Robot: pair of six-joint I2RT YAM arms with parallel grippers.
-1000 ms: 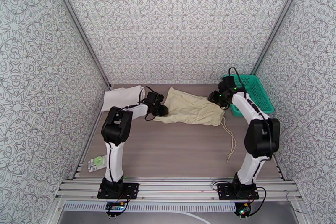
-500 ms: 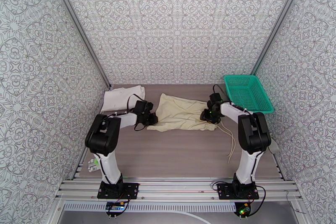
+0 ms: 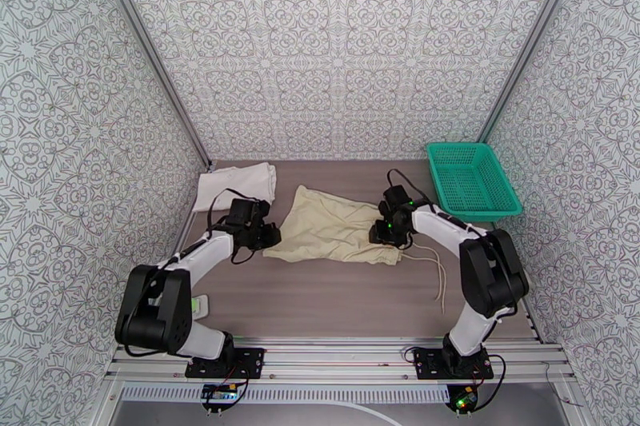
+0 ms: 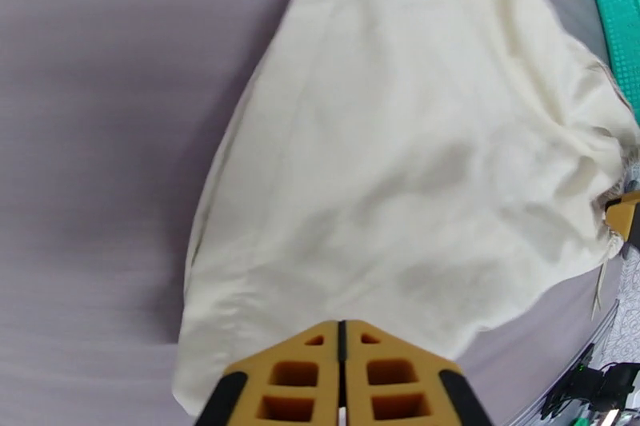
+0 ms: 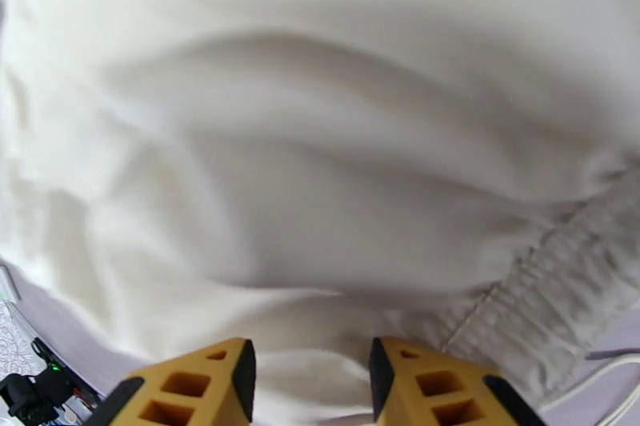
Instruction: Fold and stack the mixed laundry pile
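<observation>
The beige garment point(image 3: 336, 226) lies central on the worktop point(image 3: 336, 296), white T-shirt point(image 3: 238, 182) far left. Left claw point(image 4: 342, 332) is pinched shut on its edge; right claw point(image 5: 308, 352) straddles the waistband point(image 5: 544, 292) part-open, hold unclear. Pull evenly, low, to flatten wrinkles before folding

White arms point(image 3: 200, 250) with black joints, ochre honeycombed pincer fingers point(image 4: 288, 378).

Patterned walls point(image 3: 336, 44), brown wood-grain table point(image 3: 336, 304)

Overhead far; both wrists close, sharing garment point(image 3: 336, 224).
</observation>
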